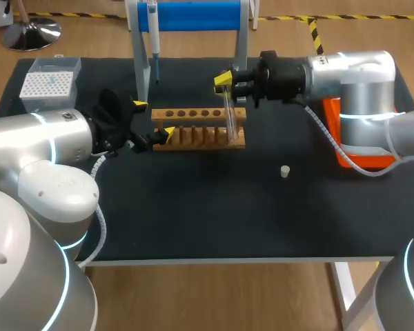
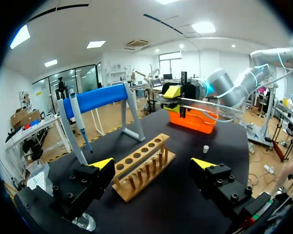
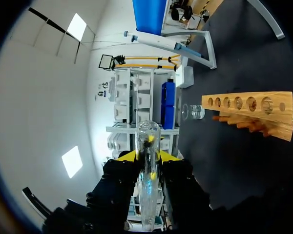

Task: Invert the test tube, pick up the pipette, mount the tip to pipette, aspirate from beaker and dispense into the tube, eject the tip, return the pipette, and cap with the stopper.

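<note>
My right gripper (image 1: pixel 225 83) is shut on a clear test tube (image 1: pixel 230 114), holding it in the air over the right end of the wooden rack (image 1: pixel 200 129). The tube (image 2: pixel 212 106) looks close to level rather than upright. In the right wrist view the tube (image 3: pixel 148 161) crosses between the fingers, with the rack (image 3: pixel 251 114) ahead. My left gripper (image 1: pixel 154 118) stands open at the rack's left end, nothing between its fingers. The pipette (image 1: pixel 154 38) hangs on the blue stand (image 1: pixel 193 15). A small stopper (image 1: pixel 285 171) lies right of centre. The beaker (image 3: pixel 193 112) stands left of the rack.
A white tip box (image 1: pixel 48 83) sits at the back left corner. An orange tray (image 1: pixel 362 148) lies under my right arm at the right edge. The stand's legs (image 1: pixel 139 62) rise just behind the rack.
</note>
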